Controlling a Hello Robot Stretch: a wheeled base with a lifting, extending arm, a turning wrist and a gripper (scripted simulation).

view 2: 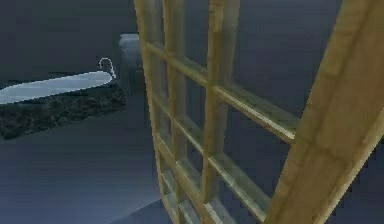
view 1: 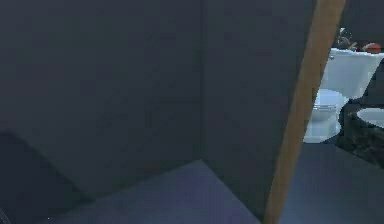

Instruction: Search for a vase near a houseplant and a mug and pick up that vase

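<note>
Bathroom threshold, dark grey wall (view 1: 120, 90) close ahead. Gripper state: cannot tell. Nearest on the arm side is a wooden lattice door (view 2: 215, 100), standing at an angle across the view, which is likely why the base sits so tight to the wall. Beyond the door, a bathtub (view 2: 55, 90) at the arm side view's left. Past a wooden edge (view 1: 300, 110) in the forward view, a white toilet (view 1: 325, 110). Vase whereabouts: cannot tell; search judged unfinished.
</note>
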